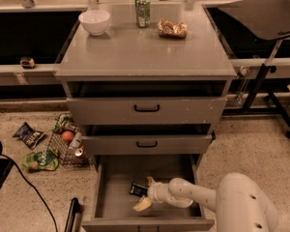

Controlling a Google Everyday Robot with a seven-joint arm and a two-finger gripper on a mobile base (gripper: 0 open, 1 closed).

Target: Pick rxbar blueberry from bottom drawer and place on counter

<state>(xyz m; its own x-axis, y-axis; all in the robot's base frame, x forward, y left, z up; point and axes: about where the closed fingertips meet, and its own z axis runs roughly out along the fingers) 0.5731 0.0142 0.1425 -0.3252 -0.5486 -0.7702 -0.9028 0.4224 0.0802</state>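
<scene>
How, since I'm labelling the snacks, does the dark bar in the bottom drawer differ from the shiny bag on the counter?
The bar is dark and flat; the bag is shiny gold-brown and crumpled. The bar lies in the open bottom drawer; the bag sits on the counter. The open gripper is right at the bar, far from the bag. Both are small wrapped snacks.

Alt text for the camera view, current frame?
The open gripper reaches into the pulled-out bottom drawer, right beside the rxbar blueberry. On the counter above sit a white bowl, a green can and a gold-brown snack bag.
</scene>
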